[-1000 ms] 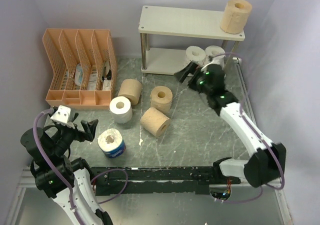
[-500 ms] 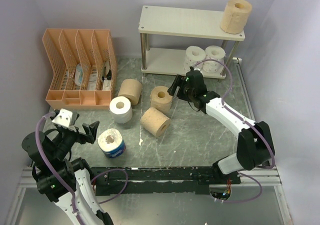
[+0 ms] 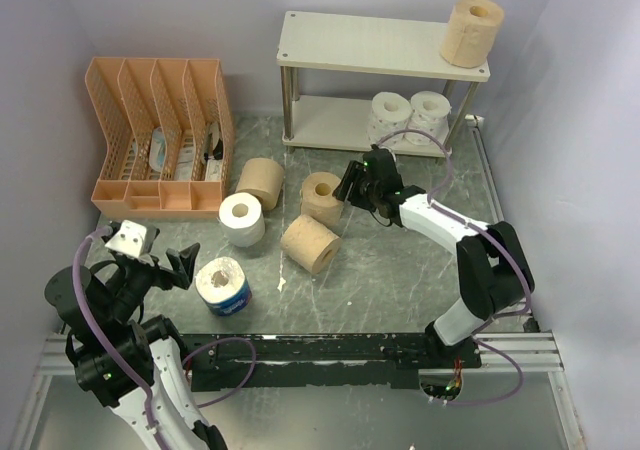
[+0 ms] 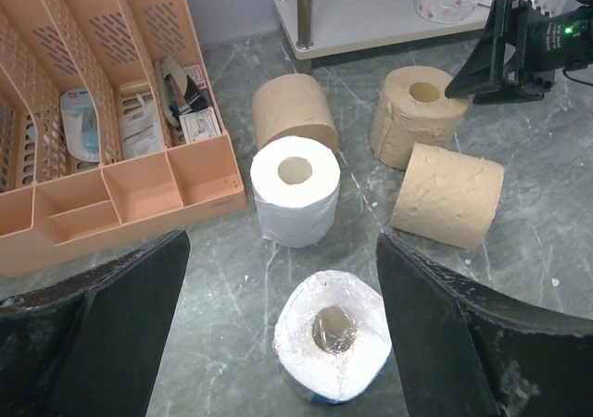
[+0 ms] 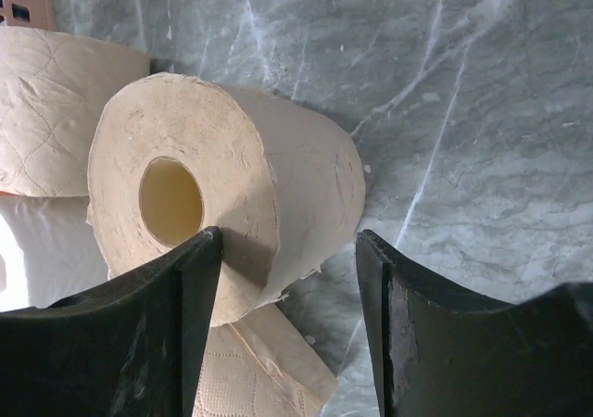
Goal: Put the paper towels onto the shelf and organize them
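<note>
Grey marbled tabletop (image 3: 400, 270), lilac walls (image 3: 590, 120) close on three sides. At the back stands the shelf (image 3: 350, 40): one tan roll (image 3: 472, 30) on top, two white rolls (image 3: 388, 113) below. My right gripper (image 3: 351, 182), jaws apart, sits just beside an upright tan roll (image 3: 322, 198) mid-table. My left gripper (image 3: 168, 264) hangs spread wide near the blue-wrapped roll (image 3: 222, 285), open marble to its right.

Grey-green marbled tabletop (image 3: 400, 270). Carries orange mesh file organizer (image 3: 160, 140), off-white two-tier shelf (image 3: 325, 120). Bears three tan paper rolls (image 3: 261, 181) (image 3: 322, 198) (image 3: 310, 243), white paper roll (image 3: 241, 218), blue-wrapped paper roll (image 3: 223, 285).
</note>
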Tool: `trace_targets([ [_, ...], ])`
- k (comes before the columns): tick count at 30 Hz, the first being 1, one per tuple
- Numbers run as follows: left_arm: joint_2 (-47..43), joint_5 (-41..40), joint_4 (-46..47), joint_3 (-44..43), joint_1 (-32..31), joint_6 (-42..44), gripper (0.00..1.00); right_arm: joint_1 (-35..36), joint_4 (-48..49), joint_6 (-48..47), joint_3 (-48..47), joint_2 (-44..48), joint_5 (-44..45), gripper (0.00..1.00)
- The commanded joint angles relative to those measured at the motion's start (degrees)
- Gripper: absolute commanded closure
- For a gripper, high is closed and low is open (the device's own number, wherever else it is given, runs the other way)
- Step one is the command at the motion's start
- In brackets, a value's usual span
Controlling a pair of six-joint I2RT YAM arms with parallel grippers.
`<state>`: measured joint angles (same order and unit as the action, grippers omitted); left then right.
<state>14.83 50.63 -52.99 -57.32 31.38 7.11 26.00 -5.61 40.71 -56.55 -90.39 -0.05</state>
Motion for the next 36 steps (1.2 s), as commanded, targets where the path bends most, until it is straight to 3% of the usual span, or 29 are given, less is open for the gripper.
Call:
trace_targets([
  [1, -1.28, 1.24, 0.59, 0.1, -0.23, 0.71, 0.06, 0.24, 2.54, 0.92, -0.02, -0.75, -0.12, 0.42],
  [19, -1.86, 1.22, 0.58, 0.19, -0.23, 0.69, 0.06, 0.28, 4.85, 2.74, -0.53, -3.06, -1.98, 0.42],
  [22, -1.91, 1.22, 0.55, 0.23, -0.15, 0.7, 0.06, 0.25, 5.4, 2.92, -0.42, -4.11, -2.76, 0.52],
  [25, -1.9, 1.17, 0.62, 0.19, -0.17, 0.71, 0.06, 0.26, 6.15, 2.96, -0.07, -5.14, -3.79, 0.7],
  [28, -2.01, 1.14, 0.67, 0.23, -0.14, 0.67, 0.06, 0.35, 6.62, 2.85, 0.12, -5.39, -5.32, 0.98],
  [36, -1.91, 1.22, 0.62, 0.19, -0.12, 0.7, 0.07, 0.24, 10.88, 7.01, 4.35, 2.87, -10.24, 1.0],
])
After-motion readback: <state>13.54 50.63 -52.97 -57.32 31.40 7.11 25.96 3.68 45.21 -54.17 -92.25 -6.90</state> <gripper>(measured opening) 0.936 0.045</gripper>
